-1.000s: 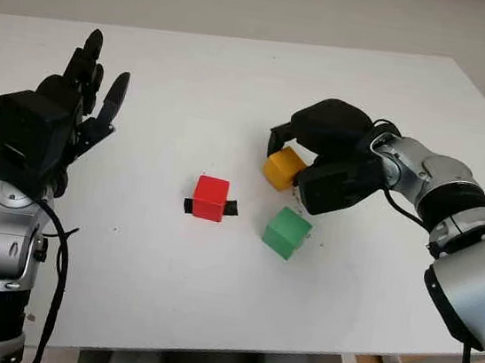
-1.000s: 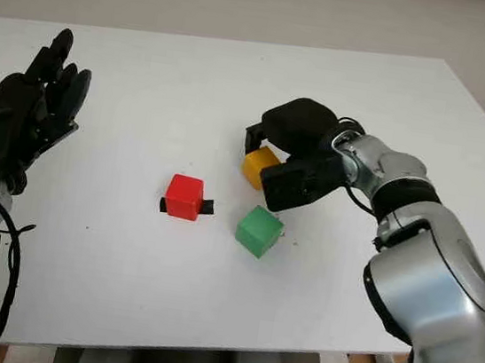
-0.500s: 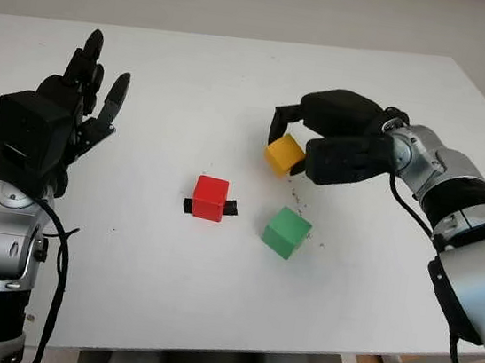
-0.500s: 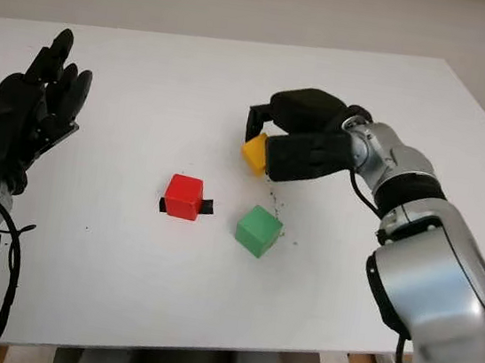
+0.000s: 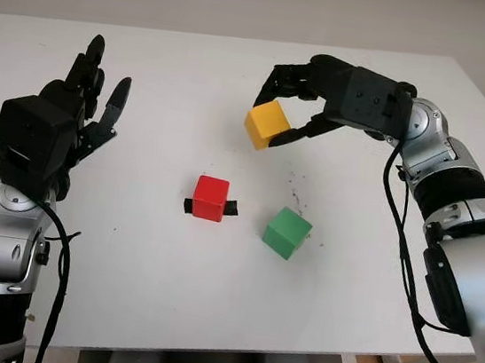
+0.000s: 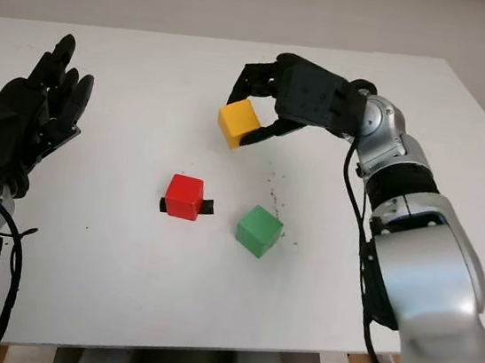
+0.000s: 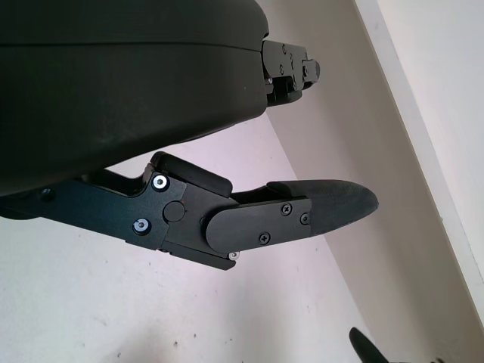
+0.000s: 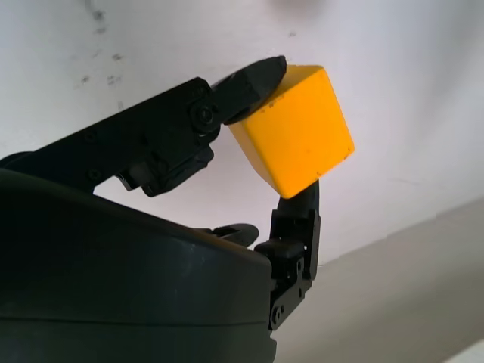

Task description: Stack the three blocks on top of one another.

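Above table (image 5: 165,297), right hand (image 5: 324,103) pinching yellow block (image 5: 266,124)

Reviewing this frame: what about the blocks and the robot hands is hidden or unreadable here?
- Black strip under the red block: its middle is covered by the block in both eye views, so what it is stays unclear.
- Yellow block: its contact faces are hidden by the right robot hand fingertips.
- Green block: far faces turned away from the head camera.
- Left robot hand, open, raised at the table's left: its palm side is unseen.
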`<state>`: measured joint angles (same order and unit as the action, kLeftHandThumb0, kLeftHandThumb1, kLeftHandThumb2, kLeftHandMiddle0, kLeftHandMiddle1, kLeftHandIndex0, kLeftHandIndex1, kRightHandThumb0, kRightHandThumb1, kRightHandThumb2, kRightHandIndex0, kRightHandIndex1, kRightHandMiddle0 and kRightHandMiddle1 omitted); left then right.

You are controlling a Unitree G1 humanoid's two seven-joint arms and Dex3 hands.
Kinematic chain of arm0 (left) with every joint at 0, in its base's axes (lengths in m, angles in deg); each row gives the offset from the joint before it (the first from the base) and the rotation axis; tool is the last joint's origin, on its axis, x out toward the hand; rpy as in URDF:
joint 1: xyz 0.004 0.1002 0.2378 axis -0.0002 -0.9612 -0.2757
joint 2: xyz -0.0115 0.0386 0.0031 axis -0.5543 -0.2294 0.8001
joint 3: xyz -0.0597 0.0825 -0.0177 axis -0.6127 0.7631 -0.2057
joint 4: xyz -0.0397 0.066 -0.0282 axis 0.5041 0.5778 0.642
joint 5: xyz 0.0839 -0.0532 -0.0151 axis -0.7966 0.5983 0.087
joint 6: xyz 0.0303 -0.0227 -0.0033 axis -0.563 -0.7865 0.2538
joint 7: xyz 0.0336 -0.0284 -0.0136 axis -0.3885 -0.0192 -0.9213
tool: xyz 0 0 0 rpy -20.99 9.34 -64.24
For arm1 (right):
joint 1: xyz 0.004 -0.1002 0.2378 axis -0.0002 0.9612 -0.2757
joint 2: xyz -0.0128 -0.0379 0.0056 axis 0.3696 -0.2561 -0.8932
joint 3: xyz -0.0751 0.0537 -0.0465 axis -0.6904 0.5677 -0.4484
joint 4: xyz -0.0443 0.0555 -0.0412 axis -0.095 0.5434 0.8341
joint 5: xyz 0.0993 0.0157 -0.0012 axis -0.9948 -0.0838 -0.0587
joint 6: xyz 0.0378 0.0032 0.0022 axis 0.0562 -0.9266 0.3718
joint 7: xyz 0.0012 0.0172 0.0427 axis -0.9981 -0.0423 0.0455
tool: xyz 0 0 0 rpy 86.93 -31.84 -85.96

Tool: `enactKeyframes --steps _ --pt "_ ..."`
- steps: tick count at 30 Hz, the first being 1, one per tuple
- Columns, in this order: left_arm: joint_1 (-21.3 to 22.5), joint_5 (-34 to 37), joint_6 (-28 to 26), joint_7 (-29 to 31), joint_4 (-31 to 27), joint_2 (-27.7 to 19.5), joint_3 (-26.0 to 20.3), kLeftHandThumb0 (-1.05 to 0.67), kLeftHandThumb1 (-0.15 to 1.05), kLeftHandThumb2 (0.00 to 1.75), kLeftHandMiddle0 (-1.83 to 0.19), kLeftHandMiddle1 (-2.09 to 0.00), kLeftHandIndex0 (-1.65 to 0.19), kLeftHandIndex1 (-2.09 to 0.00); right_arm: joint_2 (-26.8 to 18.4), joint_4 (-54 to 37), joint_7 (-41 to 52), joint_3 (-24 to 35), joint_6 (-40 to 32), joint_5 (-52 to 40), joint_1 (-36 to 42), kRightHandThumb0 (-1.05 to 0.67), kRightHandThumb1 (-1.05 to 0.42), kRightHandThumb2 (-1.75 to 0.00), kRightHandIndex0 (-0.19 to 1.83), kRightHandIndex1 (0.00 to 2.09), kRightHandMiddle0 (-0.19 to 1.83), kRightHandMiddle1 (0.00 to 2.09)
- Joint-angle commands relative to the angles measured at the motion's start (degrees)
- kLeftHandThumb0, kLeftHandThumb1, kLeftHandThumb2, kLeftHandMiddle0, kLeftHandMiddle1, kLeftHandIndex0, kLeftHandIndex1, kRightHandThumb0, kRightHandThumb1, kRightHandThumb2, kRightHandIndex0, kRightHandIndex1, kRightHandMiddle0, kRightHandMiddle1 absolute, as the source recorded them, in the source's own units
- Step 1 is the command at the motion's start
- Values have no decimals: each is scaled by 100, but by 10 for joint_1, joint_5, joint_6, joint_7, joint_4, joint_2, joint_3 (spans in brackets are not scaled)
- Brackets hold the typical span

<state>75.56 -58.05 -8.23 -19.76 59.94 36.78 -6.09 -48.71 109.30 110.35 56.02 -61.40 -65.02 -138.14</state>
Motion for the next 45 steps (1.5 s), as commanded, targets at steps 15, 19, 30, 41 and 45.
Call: enactKeyframes --steps 15,19,30,41,45 --pt "-6 -4 3 -2 -11 -3 1 -69 105 56 0 -6 2 -6 39 -209 164 16 -256 -85 60 -41 -97 -6 23 1 32 168" --pt "-5 -6 1 -4 -14 -1 4 -70 105 56 0 -6 2 -6 47 -240 171 0 -307 -75 61 -43 -97 -6 26 4 36 171" --pt "-5 -11 1 -6 -13 1 5 -69 105 57 1 -5 3 -6 48 -373 174 -23 -429 -73 107 -47 -98 -6 29 6 38 175" --pt "-8 -8 3 -5 -21 1 2 -69 105 56 1 -5 3 -5 59 -382 155 -33 -450 -73 122 -46 -98 -5 28 5 38 174" --pt "-8 -9 1 -5 -23 -1 2 -69 105 56 1 -5 3 -6 63 -371 142 -36 -444 -67 125 -46 -98 -5 29 5 37 175"
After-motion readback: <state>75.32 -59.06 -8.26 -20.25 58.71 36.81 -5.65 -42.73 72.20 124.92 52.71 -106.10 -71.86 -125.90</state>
